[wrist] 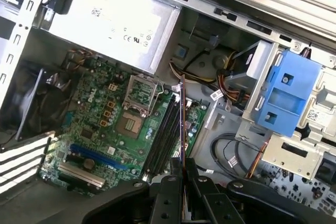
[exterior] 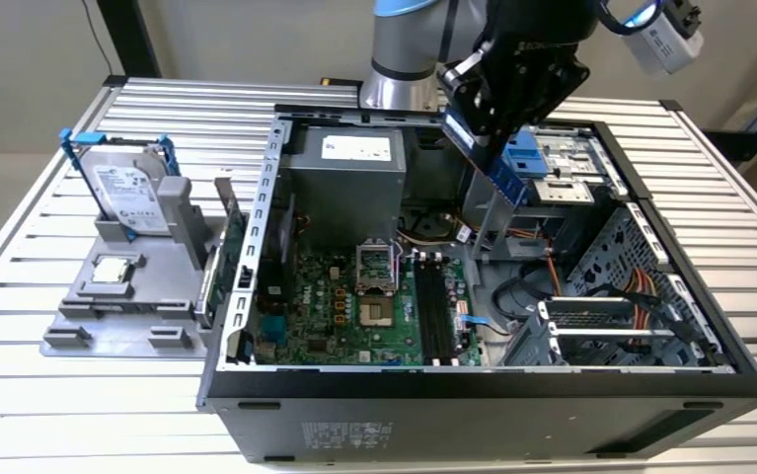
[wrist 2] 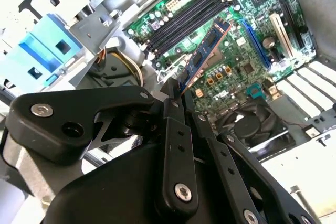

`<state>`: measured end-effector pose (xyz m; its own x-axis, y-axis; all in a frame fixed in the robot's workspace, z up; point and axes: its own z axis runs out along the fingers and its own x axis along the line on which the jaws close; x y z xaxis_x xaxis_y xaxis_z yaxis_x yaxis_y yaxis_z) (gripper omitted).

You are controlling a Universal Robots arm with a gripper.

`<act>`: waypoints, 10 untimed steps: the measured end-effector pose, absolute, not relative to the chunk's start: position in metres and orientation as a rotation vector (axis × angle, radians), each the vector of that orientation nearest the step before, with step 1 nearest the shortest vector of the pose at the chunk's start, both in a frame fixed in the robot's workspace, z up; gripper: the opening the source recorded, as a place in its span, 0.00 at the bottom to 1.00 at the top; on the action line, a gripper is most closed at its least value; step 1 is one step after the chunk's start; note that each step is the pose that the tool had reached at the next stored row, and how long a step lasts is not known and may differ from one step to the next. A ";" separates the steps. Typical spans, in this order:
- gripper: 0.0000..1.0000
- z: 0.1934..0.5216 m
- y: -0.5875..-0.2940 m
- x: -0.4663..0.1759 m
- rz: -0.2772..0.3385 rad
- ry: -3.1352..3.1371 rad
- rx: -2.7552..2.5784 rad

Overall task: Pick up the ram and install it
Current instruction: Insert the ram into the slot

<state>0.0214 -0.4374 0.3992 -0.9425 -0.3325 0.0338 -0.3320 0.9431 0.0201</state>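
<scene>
While the claw [wrist 2: 176, 97] pinches the ram [wrist 2: 206, 56], pickup is done. The memory slots [wrist: 164, 135] below the claw seem empty, so the ram is not yet seated.

The ram [wrist 2: 206, 53] in the hand [wrist 2: 176, 98], above the motherboard [exterior: 326, 306] inside the case [exterior: 484, 405].

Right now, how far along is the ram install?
Pickup looks done: the pincer is shut on the ram, holding it over the motherboard of the open case. Seating is left: the ram is not yet in the black memory slots.
</scene>
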 end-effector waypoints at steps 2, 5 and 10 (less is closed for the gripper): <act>0.00 0.399 -0.437 0.021 -0.022 -3.066 0.493; 0.00 0.399 -0.437 0.021 -0.023 -3.073 0.446; 0.00 0.399 -0.437 0.021 -0.024 -3.083 0.373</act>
